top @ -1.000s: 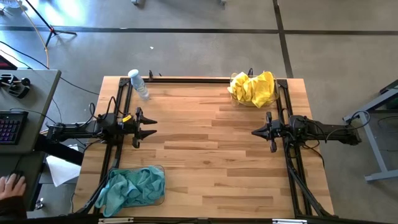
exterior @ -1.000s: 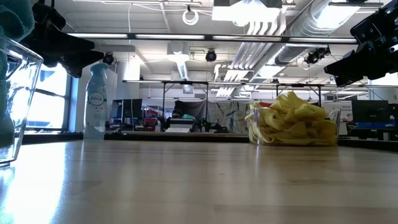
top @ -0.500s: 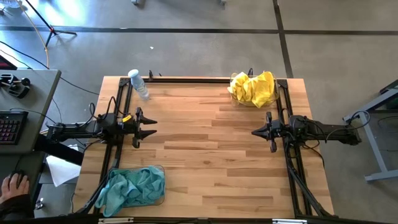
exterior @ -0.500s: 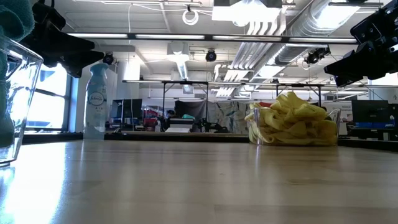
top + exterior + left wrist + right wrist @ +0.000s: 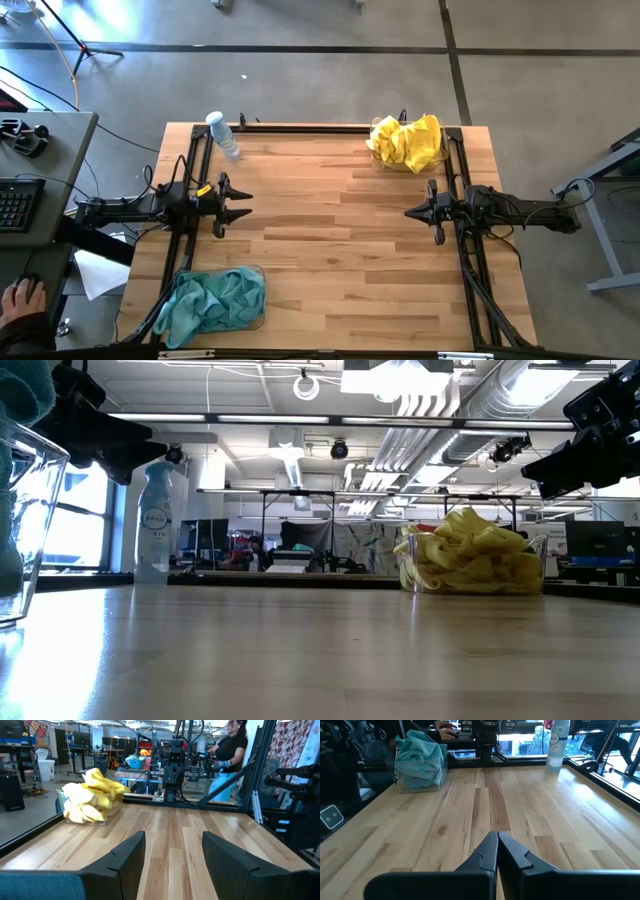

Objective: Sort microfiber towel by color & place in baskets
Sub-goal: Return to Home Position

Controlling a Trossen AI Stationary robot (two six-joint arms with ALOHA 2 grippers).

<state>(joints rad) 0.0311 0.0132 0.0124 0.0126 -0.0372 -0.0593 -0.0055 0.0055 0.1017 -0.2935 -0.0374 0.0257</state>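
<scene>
Yellow microfiber towels (image 5: 407,141) are piled in a clear basket (image 5: 379,161) at the table's far right corner. Teal towels (image 5: 210,299) fill another clear basket (image 5: 257,300) at the near left corner. My left gripper (image 5: 248,202) hovers open at the table's left side, level, nothing between its fingers (image 5: 172,852). My right gripper (image 5: 408,211) hovers shut at the right side, pointing across the table (image 5: 497,837). Both are well away from the baskets.
A clear spray bottle (image 5: 222,133) stands at the far left corner. Bare wood (image 5: 330,240) lies between the two arms. A person's hand (image 5: 20,298) rests at a desk off the table's left; another person stands beyond the table in the left wrist view.
</scene>
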